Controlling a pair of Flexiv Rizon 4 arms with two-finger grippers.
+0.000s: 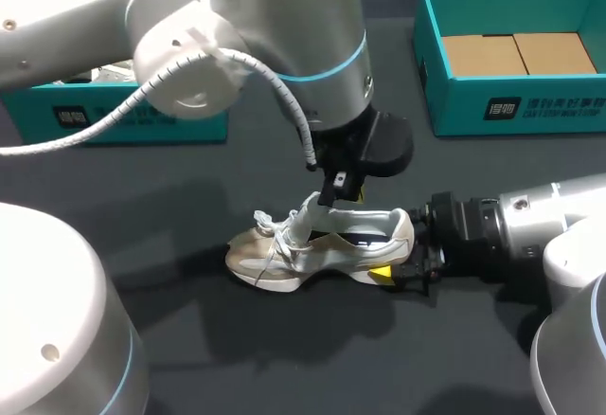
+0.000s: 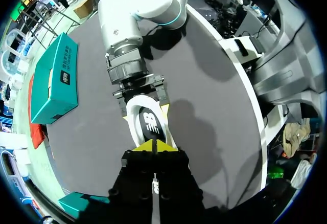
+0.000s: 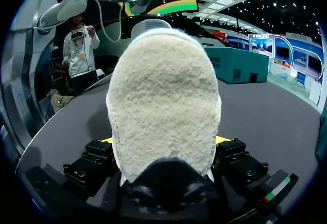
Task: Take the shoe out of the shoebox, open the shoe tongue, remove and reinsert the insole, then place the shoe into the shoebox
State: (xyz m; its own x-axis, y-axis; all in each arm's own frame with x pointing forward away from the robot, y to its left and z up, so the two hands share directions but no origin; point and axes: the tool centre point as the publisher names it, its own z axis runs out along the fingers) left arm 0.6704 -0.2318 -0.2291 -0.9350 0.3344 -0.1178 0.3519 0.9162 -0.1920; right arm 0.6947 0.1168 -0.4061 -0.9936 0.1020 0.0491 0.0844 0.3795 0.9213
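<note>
Table (image 1: 237,358): dark top on which the whole job is laid out, both arms working at its middle.
Shoebox (image 1: 454,102): teal, open and without the shoe, standing at the far right, well apart from the work.
Shoe (image 1: 322,249): pale trainer out of the box, on its sole at the table's centre, toe to the left and heel to the right.
Right claw (image 1: 388,268): clenched on the shoe's heel, one yellow tip on each side, steadying it low on the table.
Left claw (image 1: 333,188): above the shoe's opening, its tips pressed together on the top of the tongue (image 1: 311,211), which stands lifted.
Insole (image 2: 149,121): dark, lying flat inside the shoe.
Done: the shoe is out of the box.
In hand: opening the tongue, by the look of the grip.
Left: apparently pulling out and refitting the insole, then returning the shoe to the box.
</note>
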